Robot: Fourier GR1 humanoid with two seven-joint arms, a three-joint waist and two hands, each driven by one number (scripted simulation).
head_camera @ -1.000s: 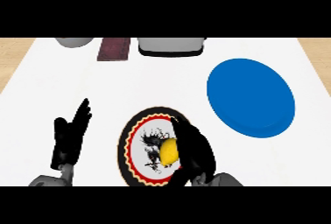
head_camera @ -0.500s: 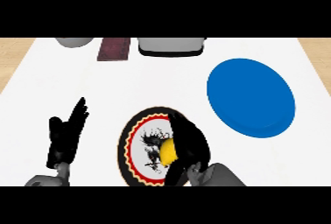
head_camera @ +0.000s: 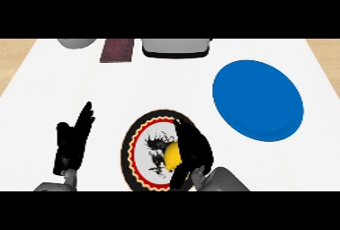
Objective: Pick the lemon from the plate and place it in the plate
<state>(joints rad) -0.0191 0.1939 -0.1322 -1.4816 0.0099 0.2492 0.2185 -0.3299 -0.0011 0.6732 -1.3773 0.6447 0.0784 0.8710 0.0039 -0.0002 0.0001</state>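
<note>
A yellow lemon (head_camera: 172,156) lies on a patterned plate (head_camera: 136,150) with a black, red and white rim, near the bottom middle of the head view. My right hand (head_camera: 192,150) covers the lemon's right side with its fingers curled round it, and much of the fruit is hidden. A plain blue plate (head_camera: 257,99) lies at the right with nothing on it. My left hand (head_camera: 73,140) rests open at the lower left, fingers pointing up, apart from both plates.
Along the counter's far edge stand a grey round object (head_camera: 76,43), a dark red flat object (head_camera: 118,50) and a grey box-like object (head_camera: 176,47). White counter lies between the two plates.
My right hand has kept about the same grip on the lemon, hiding about as much of it. The left hand and both plates have hardly moved.
</note>
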